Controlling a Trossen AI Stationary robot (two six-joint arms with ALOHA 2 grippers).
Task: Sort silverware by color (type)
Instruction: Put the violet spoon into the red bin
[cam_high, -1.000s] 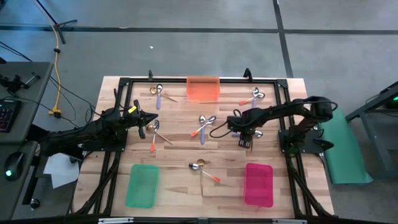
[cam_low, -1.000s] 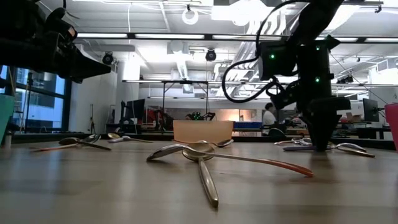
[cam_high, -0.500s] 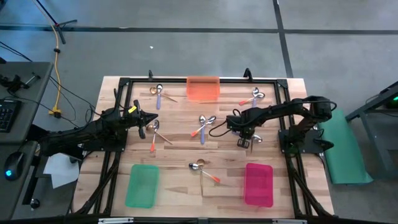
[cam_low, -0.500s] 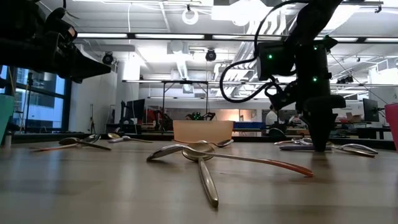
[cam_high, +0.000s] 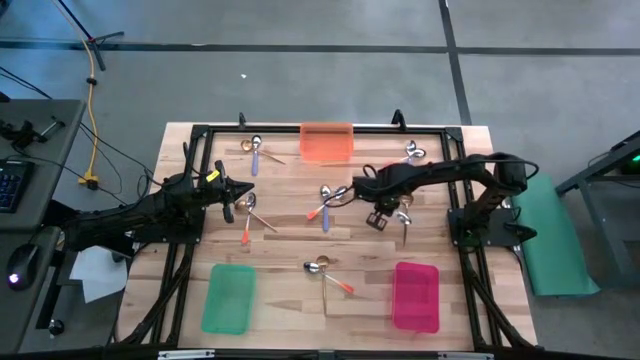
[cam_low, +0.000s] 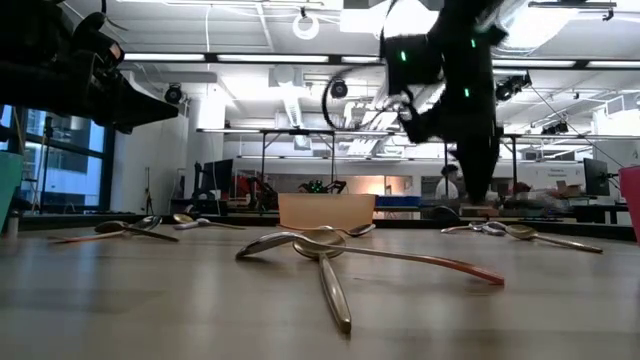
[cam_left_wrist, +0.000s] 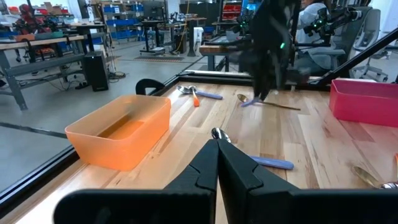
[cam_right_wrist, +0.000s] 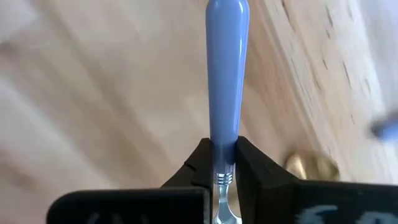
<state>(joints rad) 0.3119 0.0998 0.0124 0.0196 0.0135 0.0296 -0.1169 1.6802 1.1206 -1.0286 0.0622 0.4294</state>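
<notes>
Right gripper (cam_right_wrist: 222, 163) clamped on purple-handled spoon (cam_right_wrist: 225, 74), lifted above table (cam_high: 290, 190), near pink tray (cam_high: 416, 296). Left gripper (cam_left_wrist: 217, 163) pinched closed, empty, well apart from pink tray.

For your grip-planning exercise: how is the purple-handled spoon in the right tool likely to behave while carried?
The purple-handled spoon probably stays stiff, since its handle juts straight out. It looks smooth and glossy, so it may slip or swivel. The right tool pinches it near the neck, leaving most of the handle unsupported, so some pivoting seems possible.
</notes>
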